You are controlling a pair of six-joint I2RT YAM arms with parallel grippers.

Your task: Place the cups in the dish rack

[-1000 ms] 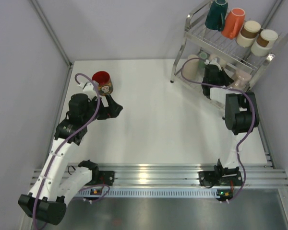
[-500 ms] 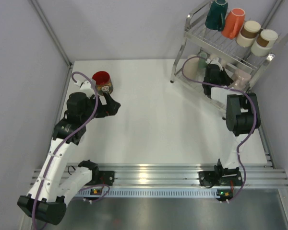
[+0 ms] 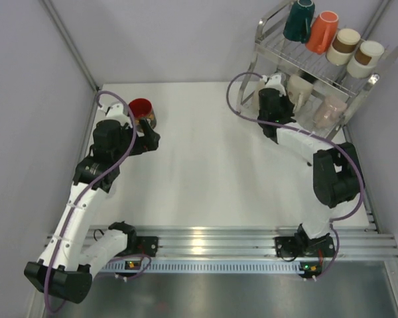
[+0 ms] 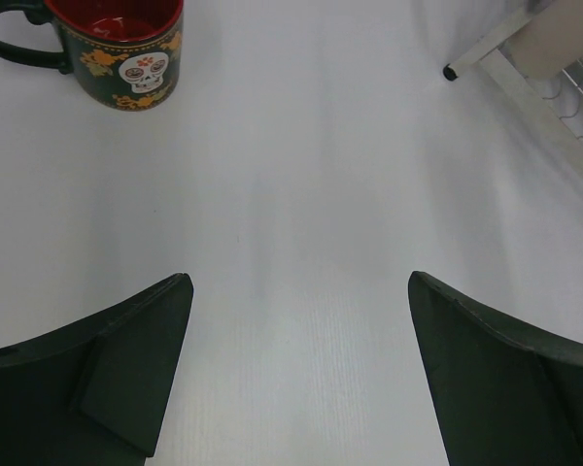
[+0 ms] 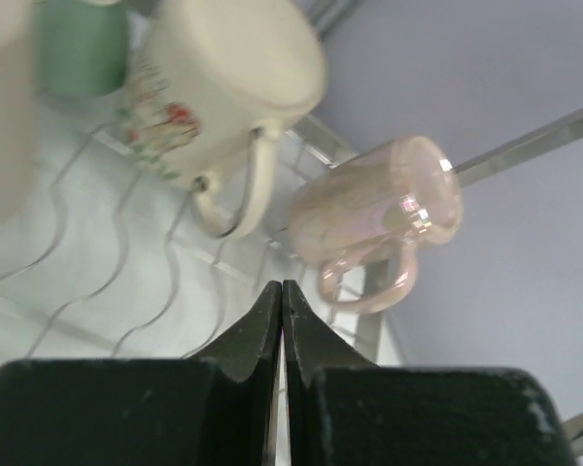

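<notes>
A red-lined dark mug with a black handle and skull print (image 3: 141, 112) stands alone on the white table; it also shows in the left wrist view (image 4: 117, 49). My left gripper (image 3: 150, 136) is open and empty just in front of it, jaws wide apart (image 4: 296, 291). The dish rack (image 3: 262, 30) stands at the back right. Its top tier holds teal (image 3: 298, 20), orange (image 3: 322, 31) and two white-and-brown cups (image 3: 345, 45). My right gripper (image 3: 278, 99) is shut and empty at the lower tier's left end (image 5: 282, 287), in front of a cream floral mug (image 5: 223, 87), a pinkish cup (image 5: 379, 214) and a mint cup (image 5: 78, 49).
The rack's foot (image 4: 450, 72) shows at the top right of the left wrist view. Wavy shelf wires (image 5: 126, 262) lie under the right gripper. Grey walls close the table on the left, back and right. An aluminium rail (image 3: 205, 238) runs along the near edge.
My right gripper has pulled back leftwards out of the lower tier, leaving the cups there. My left gripper has moved a little closer to the red mug.
</notes>
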